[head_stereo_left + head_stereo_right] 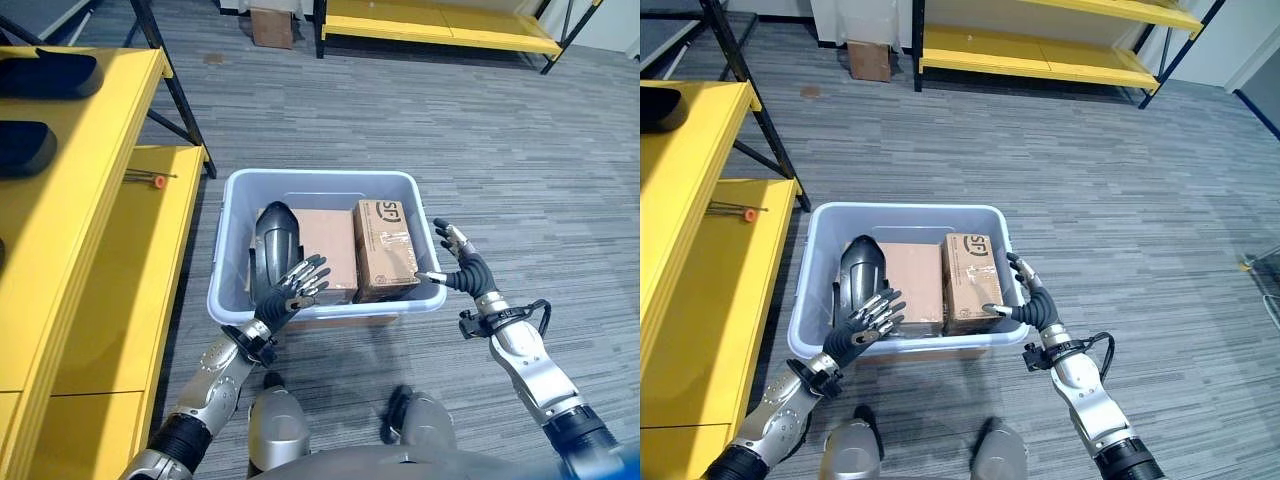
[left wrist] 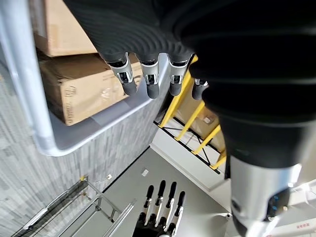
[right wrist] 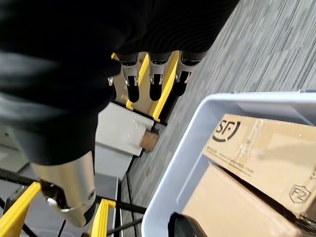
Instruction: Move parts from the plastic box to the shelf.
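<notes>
While the pale grey-blue plastic box (image 1: 318,305) sits on the carpeted floor beside the yellow metal shelf (image 1: 90,240), both hands hover at its near rim, holding nothing. Left hand (image 1: 290,290) is spread above the curved black plastic part (image 1: 275,245) at the box's left side; right hand (image 1: 462,265) is spread by the right corner, near the taped cardboard carton (image 1: 385,248). That part looks stiff, smooth and likely slippery; grasping its narrow middle seems best.
</notes>
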Motion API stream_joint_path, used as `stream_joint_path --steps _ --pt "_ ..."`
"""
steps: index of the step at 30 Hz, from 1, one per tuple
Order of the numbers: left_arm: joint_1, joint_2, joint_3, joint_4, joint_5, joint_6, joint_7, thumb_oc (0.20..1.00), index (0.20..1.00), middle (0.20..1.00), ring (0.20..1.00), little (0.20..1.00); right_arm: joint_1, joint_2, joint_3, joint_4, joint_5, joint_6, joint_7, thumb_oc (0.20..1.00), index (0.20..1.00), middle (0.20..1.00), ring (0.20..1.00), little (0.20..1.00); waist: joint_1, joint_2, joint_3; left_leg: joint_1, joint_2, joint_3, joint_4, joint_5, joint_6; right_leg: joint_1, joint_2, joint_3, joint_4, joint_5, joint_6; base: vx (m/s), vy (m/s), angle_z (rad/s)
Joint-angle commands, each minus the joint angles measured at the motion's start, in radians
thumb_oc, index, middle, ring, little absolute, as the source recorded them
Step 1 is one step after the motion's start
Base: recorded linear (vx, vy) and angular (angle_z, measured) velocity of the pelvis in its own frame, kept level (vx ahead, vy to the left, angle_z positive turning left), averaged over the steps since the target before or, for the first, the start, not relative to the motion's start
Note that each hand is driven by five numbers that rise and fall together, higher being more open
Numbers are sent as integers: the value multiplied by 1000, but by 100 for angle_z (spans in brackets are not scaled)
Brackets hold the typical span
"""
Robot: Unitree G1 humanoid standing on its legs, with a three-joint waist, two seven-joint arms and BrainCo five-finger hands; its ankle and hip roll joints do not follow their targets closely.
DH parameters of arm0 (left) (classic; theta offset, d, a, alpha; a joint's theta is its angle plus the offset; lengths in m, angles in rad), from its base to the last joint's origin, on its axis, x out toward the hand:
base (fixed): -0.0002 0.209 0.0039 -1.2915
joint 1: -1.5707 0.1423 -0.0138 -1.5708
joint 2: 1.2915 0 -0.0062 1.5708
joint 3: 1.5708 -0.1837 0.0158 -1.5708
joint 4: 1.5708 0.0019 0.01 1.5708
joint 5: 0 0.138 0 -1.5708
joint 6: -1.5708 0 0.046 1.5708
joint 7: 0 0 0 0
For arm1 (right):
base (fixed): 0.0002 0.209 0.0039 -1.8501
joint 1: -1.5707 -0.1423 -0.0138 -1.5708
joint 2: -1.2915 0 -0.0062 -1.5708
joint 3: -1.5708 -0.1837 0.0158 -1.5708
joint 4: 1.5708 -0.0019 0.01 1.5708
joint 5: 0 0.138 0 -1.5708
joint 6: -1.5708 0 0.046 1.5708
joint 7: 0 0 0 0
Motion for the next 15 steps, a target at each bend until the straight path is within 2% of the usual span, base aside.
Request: stream_joint_path --steps 1,2,3,4,6,8,10,13,15 --pt "-43 -4 -44 -85 -33 -52 34 1000 1000 1000 1000 1000 -85 14 -6 6 33 -45 2 1000 1000 1000 1000 1000 4 9 40 -4 -10 -16 87 -89 43 57 8 -24 13 43 49 -9 -336 9" --pt "-52 -8 -49 -78 -45 -78 58 1000 1000 1000 1000 1000 -109 10 8 15 33 -53 0 1000 1000 1000 1000 1000 15 12 54 -30 17 -9 90 -65 30 62 22 -59 8 25 38 -18 -168 14" --pt "-52 -8 -49 -78 -45 -78 58 1000 1000 1000 1000 1000 -109 10 8 15 33 -53 0 1000 1000 1000 1000 1000 15 13 54 -30 17 -10 90 -65 29 62 22 -60 8 25 38 -22 -275 12" --pt "-56 -14 -40 -79 -55 -85 75 1000 1000 1000 1000 1000 -124 2 14 13 16 -69 -2 1000 1000 1000 1000 1000 25 18 69 -60 35 -16 89 -40 10 60 36 -77 13 -9 33 19 -175 -10" --pt "-45 -24 -31 -92 -59 -79 96 1000 1000 1000 1000 1000 -126 -7 12 -5 1 -67 -14 1000 1000 1000 1000 1000 32 29 79 -74 45 -29 72 -11 -4 51 43 -82 38 -38 22 68 -161 -14" --pt "-30 -38 -28 -93 -51 -67 109 1000 1000 1000 1000 1000 -125 -24 0 -25 -7 -67 -23 1000 1000 1000 1000 1000 35 37 81 -73 49 -38 47 11 -13 50 43 -85 56 -61 12 104 -77 6" --pt "-23 -51 -32 -91 -47 -77 100 1000 1000 1000 1000 1000 -128 -50 -20 -42 20 -90 15 1000 1000 1000 1000 1000 34 44 81 -73 51 -47 27 25 -19 41 41 -86 76 -77 4 55 -14 11" --pt "-26 -63 -59 -100 -35 -89 13 1000 1000 1000 1000 1000 -133 -84 -56 -65 35 -106 5 1000 1000 1000 1000 1000 25 56 85 -66 48 -57 17 31 -26 35 33 -82 107 -96 -3 92 38 22" --pt "-33 -63 -71 -108 -26 -115 54 1000 1000 1000 1000 1000 -140 -95 -72 -66 53 -108 -2 1000 1000 1000 1000 1000 19 62 86 -60 45 -56 15 32 -27 33 33 -75 115 -99 -5 89 63 24"
